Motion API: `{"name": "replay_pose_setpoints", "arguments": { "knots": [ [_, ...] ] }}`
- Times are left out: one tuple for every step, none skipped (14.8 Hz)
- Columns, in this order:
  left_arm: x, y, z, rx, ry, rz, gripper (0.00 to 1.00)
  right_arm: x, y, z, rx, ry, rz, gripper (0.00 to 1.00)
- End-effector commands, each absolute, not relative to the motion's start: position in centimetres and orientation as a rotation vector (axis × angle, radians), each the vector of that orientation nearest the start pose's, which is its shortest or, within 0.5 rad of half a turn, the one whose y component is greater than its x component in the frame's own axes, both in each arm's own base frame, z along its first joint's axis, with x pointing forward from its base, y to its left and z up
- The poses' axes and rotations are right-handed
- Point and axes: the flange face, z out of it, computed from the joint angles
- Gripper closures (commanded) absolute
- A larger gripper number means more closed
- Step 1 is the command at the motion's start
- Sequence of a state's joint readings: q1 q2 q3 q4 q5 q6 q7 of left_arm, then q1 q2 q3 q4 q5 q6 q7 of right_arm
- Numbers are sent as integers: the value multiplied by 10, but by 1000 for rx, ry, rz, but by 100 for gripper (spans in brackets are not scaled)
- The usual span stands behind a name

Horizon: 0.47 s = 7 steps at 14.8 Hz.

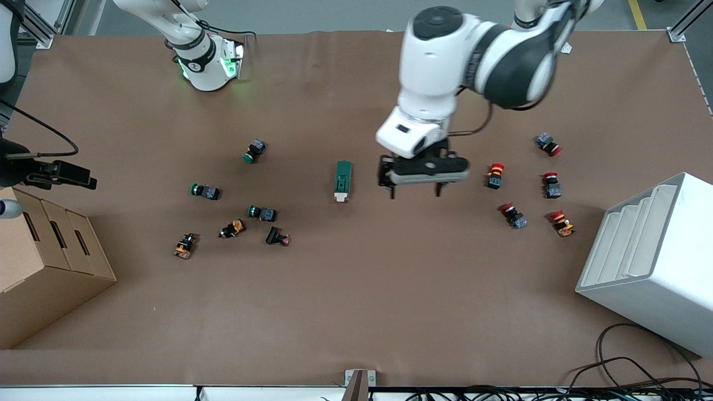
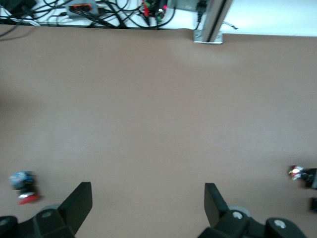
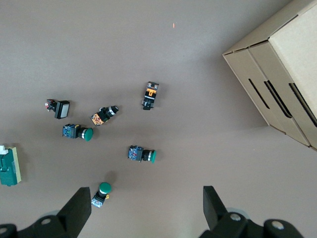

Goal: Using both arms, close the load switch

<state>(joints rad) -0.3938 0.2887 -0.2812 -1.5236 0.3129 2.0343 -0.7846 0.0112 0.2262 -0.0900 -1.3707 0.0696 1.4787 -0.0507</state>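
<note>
The load switch (image 1: 343, 180) is a dark-green block with a white lever end that lies flat mid-table; that end points toward the front camera. It also shows at the edge of the right wrist view as load switch (image 3: 9, 166). My left gripper (image 1: 415, 194) hangs open high above the table beside the switch, on the side toward the left arm's end. In its own view the left gripper (image 2: 148, 203) has only bare table between its fingers. My right gripper (image 3: 147, 208) is open, high over the table, with a green push-button (image 3: 101, 192) below one finger. The front view shows it at the left edge.
Several red push-buttons (image 1: 494, 175) lie toward the left arm's end. Green and orange ones (image 1: 262, 213) are scattered toward the right arm's end. A cardboard box (image 1: 50, 262) stands at that end's table edge and a white tiered bin (image 1: 652, 262) at the other.
</note>
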Motion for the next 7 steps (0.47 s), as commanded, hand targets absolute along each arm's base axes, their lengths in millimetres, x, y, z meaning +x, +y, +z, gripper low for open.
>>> {"name": "replay_pose_setpoints", "arguments": {
  "knots": [
    [566, -336, 554, -3081, 74, -377, 0, 604, -33, 585, -3097, 37, 174, 0],
    [571, -315, 561, -3061, 109, -333, 0, 604, -34, 585, -3098, 37, 172, 0],
    [576, -295, 570, -3049, 131, -309, 0, 604, -34, 586, -3099, 37, 168, 0],
    [580, -275, 578, -3039, 148, -296, 0, 604, -34, 586, -3099, 37, 168, 0],
    [583, -255, 586, -3043, 158, -283, 0, 604, -35, 587, -3100, 37, 168, 0],
    [587, -237, 592, -3065, 172, -266, 0, 604, -35, 587, -3099, 44, 165, 0],
    [590, -217, 598, -3086, 189, -254, 0, 604, -39, 588, -3099, 53, 165, 0]
  ]
}}
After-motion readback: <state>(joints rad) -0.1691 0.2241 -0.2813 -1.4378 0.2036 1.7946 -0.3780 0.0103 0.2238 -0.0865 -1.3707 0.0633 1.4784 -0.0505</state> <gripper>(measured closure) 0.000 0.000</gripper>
